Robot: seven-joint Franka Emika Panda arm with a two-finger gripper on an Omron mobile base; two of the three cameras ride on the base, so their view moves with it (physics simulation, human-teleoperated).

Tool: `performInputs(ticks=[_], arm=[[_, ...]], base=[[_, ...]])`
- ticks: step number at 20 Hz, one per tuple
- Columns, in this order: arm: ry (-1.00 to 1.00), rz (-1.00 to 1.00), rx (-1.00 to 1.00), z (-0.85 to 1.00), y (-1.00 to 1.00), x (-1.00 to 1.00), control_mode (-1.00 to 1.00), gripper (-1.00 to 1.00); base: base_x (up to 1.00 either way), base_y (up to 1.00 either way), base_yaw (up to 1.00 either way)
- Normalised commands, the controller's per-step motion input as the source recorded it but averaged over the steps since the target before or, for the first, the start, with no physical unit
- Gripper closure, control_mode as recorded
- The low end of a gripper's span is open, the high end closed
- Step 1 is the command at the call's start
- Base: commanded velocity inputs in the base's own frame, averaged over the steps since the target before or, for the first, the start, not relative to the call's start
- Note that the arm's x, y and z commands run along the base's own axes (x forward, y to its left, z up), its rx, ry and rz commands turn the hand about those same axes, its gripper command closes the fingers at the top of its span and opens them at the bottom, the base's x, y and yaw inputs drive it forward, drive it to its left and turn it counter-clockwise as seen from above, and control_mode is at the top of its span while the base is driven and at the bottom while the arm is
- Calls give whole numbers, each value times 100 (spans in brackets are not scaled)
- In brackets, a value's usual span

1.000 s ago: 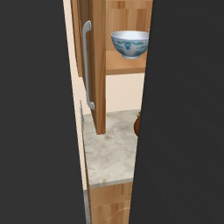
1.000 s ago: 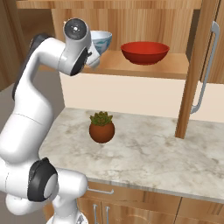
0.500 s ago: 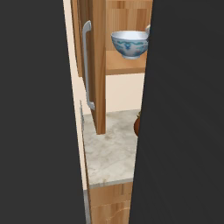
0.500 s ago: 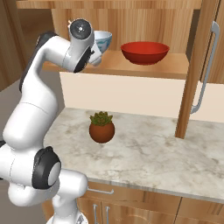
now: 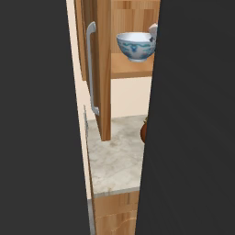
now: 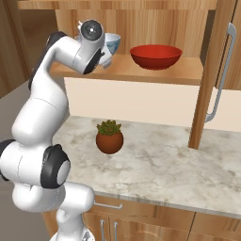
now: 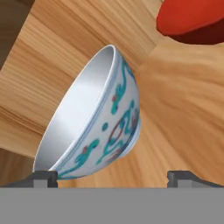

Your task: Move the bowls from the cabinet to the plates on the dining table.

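White-and-blue patterned bowl (image 7: 100,127) sits on the cabinet (image 6: 141,70) shelf, left of the red bowl (image 6: 156,55); neither has left it. You have brought the gripper (image 7: 113,177) closer over the last second: the hand has risen and pushed in toward the shelf, and its fingers now stand wide apart, straddling the patterned bowl's near side, nothing held. Judgement: approach is nearly done, so close next. Potted plant (image 6: 109,137) stays on the counter (image 6: 188,164) below.

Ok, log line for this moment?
stage: reaching | gripper: open, at patterned bowl | red bowl: on shelf | held: nothing
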Motion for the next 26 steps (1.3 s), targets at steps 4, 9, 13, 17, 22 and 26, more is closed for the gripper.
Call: performInputs(ticks=[4,9,13,17,22,26], arm=[[2,0,0,-5,0,45,-100,-100],[9,0,3,-16,0,42,-100,-100],[9,0,3,-3,0,45,-100,-100],[4,0,5,2,0,24,-100,-100],[0,0,11,2,0,6,-100,-100],[0,0,5,-18,0,19,-100,-100]], base=[[0,0,0],[0,0,0],[0,0,0],[0,0,0],[0,0,0],[0,0,0]])
